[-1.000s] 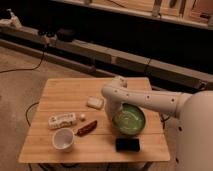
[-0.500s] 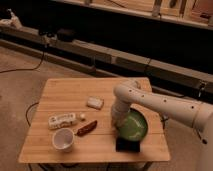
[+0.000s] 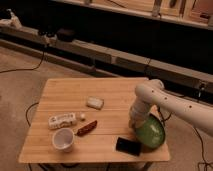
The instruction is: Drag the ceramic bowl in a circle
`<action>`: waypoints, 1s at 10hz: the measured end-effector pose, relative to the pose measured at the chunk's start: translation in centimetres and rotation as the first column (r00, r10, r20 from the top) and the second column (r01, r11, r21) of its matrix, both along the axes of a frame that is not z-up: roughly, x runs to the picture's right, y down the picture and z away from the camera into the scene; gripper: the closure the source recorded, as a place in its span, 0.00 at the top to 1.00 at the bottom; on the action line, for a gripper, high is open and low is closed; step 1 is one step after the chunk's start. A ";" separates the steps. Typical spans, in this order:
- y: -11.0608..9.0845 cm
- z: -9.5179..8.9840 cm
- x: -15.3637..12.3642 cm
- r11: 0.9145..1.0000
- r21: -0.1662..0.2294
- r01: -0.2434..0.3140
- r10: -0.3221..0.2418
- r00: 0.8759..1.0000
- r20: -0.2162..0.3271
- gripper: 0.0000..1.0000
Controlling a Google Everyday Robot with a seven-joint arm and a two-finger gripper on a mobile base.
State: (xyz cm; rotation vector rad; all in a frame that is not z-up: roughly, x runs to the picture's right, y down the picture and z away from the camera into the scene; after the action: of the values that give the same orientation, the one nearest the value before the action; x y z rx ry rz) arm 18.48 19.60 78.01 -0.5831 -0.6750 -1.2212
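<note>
The end effector (image 3: 136, 123) meets the ceramic bowl (image 3: 150, 132) at the counter's (image 3: 75, 100) right edge; its grip cannot be told.

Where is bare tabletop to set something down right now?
Free: the far strip behind the white packet, and the left edge beyond the white bottle. Crowded: the front right, where the pincer meets the ceramic bowl beside the black device; also around the white cup and red packet.
</note>
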 end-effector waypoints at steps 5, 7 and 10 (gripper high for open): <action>-5.4 6.1 3.3 0.990 0.137 -0.040 0.047 0.998 -0.049 0.00; -7.7 7.8 2.2 0.983 0.181 -0.030 0.037 0.999 -0.036 0.00; -9.2 9.9 -2.0 0.979 0.203 0.016 -0.020 1.000 0.014 0.00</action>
State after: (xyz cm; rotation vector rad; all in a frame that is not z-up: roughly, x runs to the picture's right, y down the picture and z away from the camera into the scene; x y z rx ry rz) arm 16.52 10.44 87.96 -0.4101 -0.5509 -1.2952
